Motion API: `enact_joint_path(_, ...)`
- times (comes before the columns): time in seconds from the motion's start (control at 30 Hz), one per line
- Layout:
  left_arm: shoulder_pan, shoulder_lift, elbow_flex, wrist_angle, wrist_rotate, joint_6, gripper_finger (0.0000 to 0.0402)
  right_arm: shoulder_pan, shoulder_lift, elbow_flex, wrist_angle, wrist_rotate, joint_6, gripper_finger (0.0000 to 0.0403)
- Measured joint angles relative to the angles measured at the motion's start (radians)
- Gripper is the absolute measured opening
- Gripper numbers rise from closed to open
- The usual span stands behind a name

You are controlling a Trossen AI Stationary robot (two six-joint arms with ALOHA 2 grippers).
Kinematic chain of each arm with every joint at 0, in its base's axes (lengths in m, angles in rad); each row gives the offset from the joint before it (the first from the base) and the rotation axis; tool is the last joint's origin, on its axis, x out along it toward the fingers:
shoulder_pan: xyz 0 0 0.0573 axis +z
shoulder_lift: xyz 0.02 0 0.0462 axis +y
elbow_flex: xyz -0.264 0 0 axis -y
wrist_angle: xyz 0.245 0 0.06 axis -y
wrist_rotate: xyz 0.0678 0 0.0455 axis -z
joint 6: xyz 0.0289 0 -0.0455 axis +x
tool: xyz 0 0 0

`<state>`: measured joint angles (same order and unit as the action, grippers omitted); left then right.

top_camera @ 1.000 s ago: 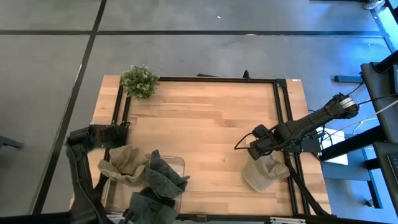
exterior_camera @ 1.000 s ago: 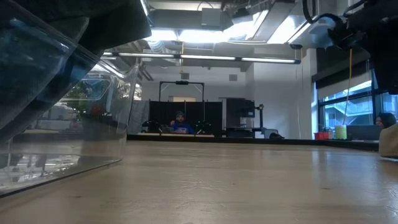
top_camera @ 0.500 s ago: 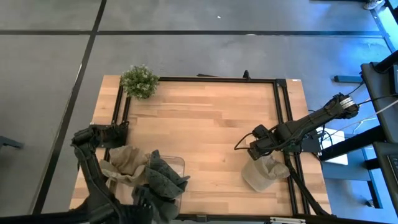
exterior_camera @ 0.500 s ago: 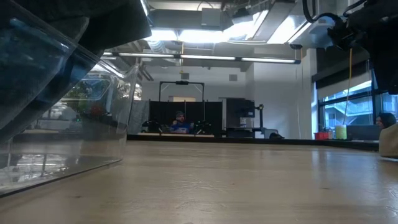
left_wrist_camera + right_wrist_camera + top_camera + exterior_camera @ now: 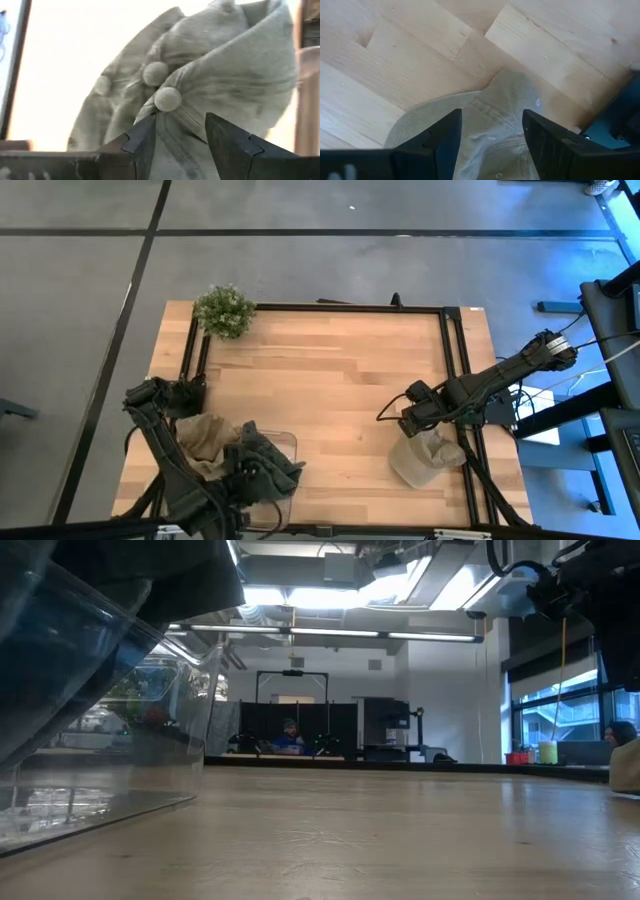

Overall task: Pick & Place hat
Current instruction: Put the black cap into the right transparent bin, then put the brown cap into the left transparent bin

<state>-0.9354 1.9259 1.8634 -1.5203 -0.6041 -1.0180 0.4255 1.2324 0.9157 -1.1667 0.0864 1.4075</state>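
Since the earlier frame, only the left arm has swung inward over the clear bin (image 5: pixel 270 442) at the desk's (image 5: pixel 330 380) near left corner; the right arm has held still. Left tool (image 5: pixel 180 131) sits with fingers spread over a grey-green hat (image 5: pixel 210 75) heaped on the bin, likely lining up a grasp on its crown (two button tops show just ahead). Beside it lies a tan hat (image 5: pixel 203 438). Further right, the right tool (image 5: pixel 491 131) hovers, fingers apart, over a beige hat (image 5: pixel 424 459) lying on the desk, gripping nothing. Farthest back stands a small plant (image 5: pixel 225 310).
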Motion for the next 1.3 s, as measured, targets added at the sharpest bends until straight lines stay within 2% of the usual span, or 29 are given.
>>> enact_joint_path(0.27, 0.058, 0.000, 0.019, -0.051, -0.003, 0.106, 0.0164, 0.000, 0.000, 0.000, -0.002, 0.000, -0.004, 0.0210)
enact_joint_path(0.47, 0.096, -0.001, 0.024, -0.053, 0.093, 0.159, 0.0164, 0.000, 0.000, 0.000, -0.004, 0.000, -0.006, 0.0210)
enact_joint_path(0.77, 0.078, -0.001, 0.062, -0.051, 0.155, 0.200, 0.0164, 0.000, 0.000, 0.000, -0.005, 0.002, -0.067, 0.0210)
enact_joint_path(0.93, 0.094, 0.000, 0.020, -0.051, 0.140, 0.194, 0.0164, 0.000, 0.000, 0.000, -0.005, 0.025, -0.068, 0.0210)
enact_joint_path(1.07, 0.104, 0.000, -0.001, -0.051, 0.181, 0.209, 0.0164, 0.000, 0.000, 0.000, -0.005, 0.026, -0.068, 0.0210)
enact_joint_path(1.3, 0.085, -0.074, 0.009, -0.053, 0.124, 0.190, 0.0164, 0.000, 0.000, 0.000, -0.005, 0.026, -0.066, 0.0210)
